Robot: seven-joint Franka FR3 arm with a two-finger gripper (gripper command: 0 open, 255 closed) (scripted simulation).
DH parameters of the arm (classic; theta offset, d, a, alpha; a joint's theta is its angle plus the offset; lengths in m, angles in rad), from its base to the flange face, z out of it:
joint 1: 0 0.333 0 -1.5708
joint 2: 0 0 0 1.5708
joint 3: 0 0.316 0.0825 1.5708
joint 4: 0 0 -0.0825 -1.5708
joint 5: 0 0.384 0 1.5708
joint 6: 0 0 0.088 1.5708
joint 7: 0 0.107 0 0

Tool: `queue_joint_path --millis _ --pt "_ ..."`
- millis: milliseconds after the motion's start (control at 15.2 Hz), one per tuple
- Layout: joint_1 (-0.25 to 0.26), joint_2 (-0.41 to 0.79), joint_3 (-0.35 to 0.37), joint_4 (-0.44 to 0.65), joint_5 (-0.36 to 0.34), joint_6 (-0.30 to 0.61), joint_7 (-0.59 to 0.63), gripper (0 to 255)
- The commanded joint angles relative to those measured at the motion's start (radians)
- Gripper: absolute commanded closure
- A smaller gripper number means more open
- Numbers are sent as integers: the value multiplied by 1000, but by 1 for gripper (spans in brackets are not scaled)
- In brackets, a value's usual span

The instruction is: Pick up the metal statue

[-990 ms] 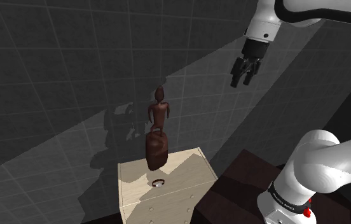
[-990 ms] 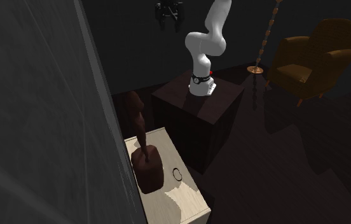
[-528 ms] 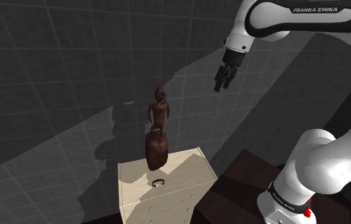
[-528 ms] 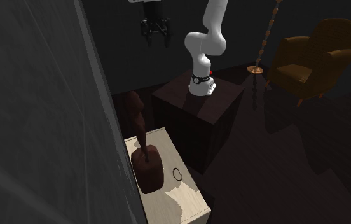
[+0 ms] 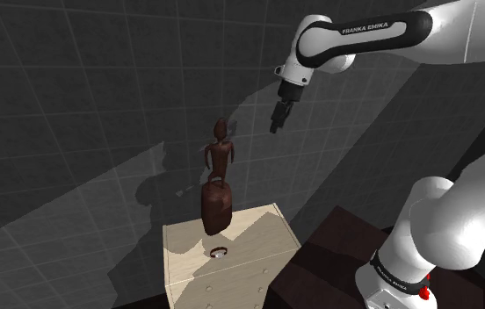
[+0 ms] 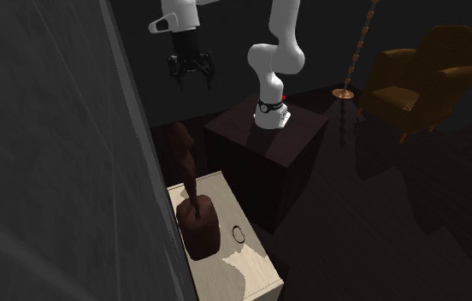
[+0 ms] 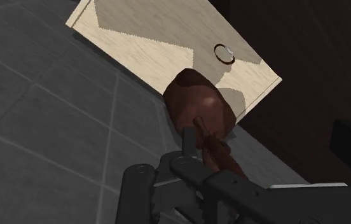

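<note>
"FRANKA EMIKA" on arm point(image 5: 368, 28) above statue point(image 5: 218, 189)

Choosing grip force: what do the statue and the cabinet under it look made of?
The statue: dark reddish-brown, dull sheen, no bright glints; reads as wood or patinated metal, undecided. The cabinet: pale wood, matte, faint grain lines on its top.

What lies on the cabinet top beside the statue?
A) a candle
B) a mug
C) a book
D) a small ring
D: a small ring lies flat on the pale cabinet top, near the dark brown statue but apart from its base.
</note>
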Motion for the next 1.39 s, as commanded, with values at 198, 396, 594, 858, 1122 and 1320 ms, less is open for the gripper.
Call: queue_joint_path --millis 198,396,594,858,1122,1320 --pt "47 187 -33 107 96 65 -200 0" --pt "63 300 -35 188 160 82 -312 0" --pt "68 411 -25 279 221 87 -416 0" --pt "65 543 3 404 283 79 -525 0" --pt "67 560 3 373 298 122 -546 0" --pt "67 574 6 352 310 154 -562 0"
